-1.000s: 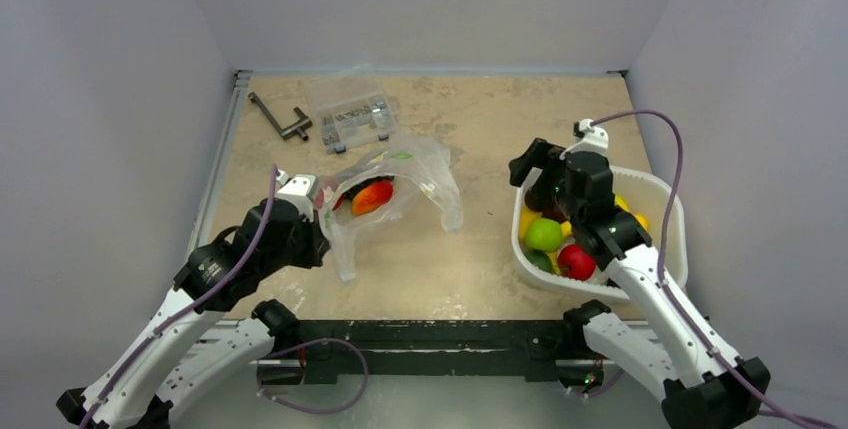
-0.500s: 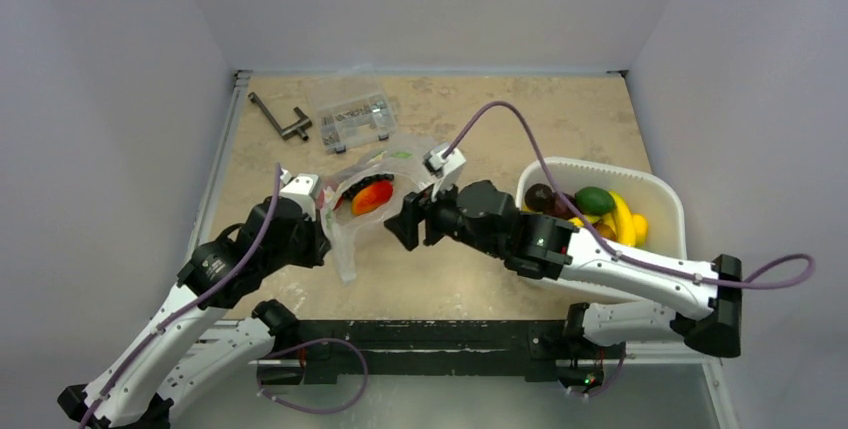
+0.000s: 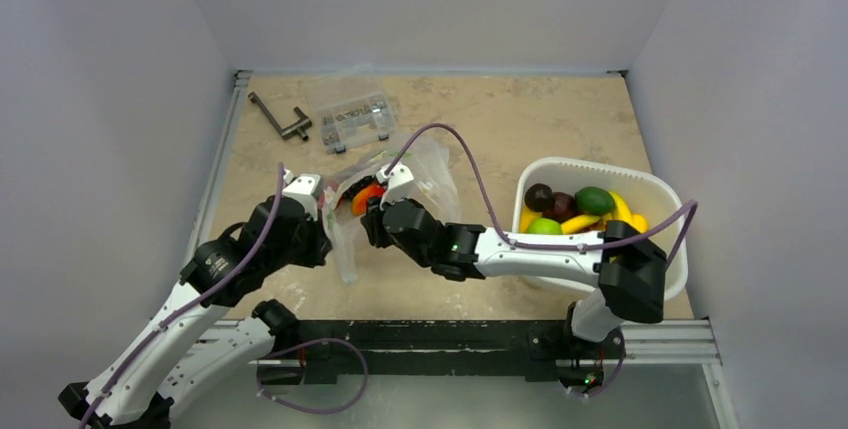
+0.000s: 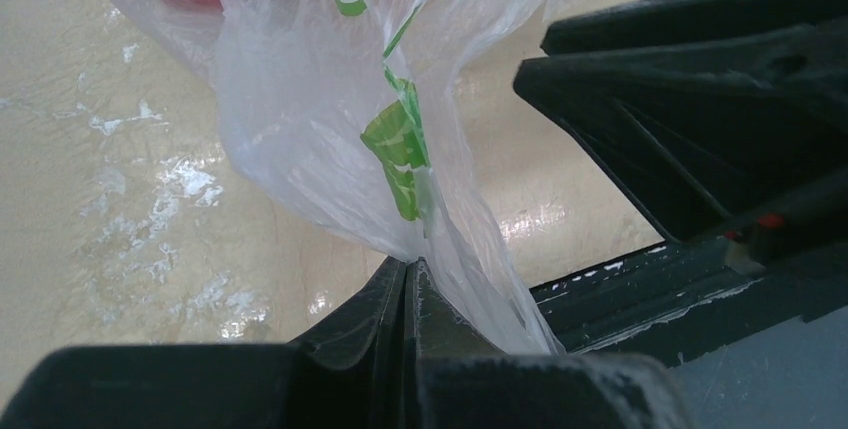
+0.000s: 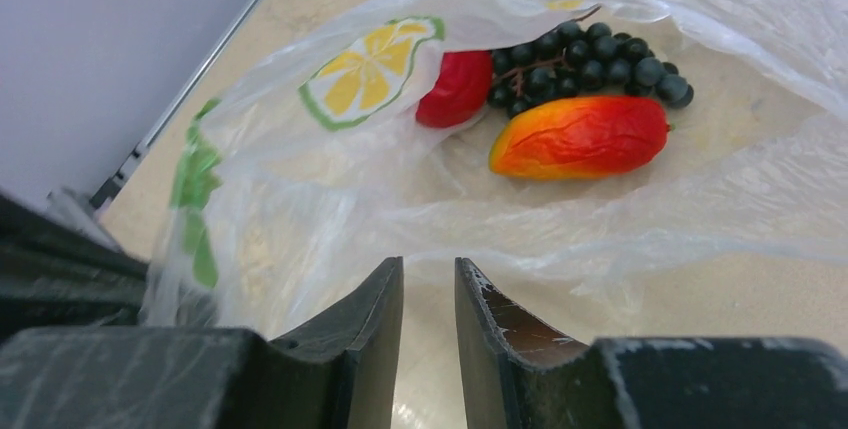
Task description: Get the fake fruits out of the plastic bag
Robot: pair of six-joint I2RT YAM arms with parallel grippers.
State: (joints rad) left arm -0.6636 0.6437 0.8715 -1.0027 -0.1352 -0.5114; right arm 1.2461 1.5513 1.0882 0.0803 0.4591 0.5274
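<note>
Left to right: the left gripper (image 4: pixel 408 279), its black fingers pressed together on a twist of film, pinches an edge of the clear crinkly plastic bag printed with citrus slices, white flowers and green leaves (image 4: pixel 300 139). The grip appears meant to anchor the bag and prop its mouth open for the other arm. Inside the bag, which lies on the beige tabletop (image 3: pixel 500 119), are the fake fruits. A glossy red round piece (image 5: pixel 455 87) touches a dark purple grape bunch (image 5: pixel 590 54), and an orange-red elongated piece (image 5: pixel 580 136) sits just in front of them. The right gripper (image 5: pixel 428 284), fingers a narrow slit apart and holding nothing, hovers at the bag's mouth, aimed at the fruits; the orange-red one looks nearest to take. Well to the right, a white oval plastic tub (image 3: pixel 668 204) holds a dark round fruit (image 3: pixel 538 196), a dull green fruit (image 3: pixel 594 199), a yellow banana (image 3: pixel 622 211) and a bright green apple (image 3: pixel 543 226), and is probably where the bagged pieces will go.
</note>
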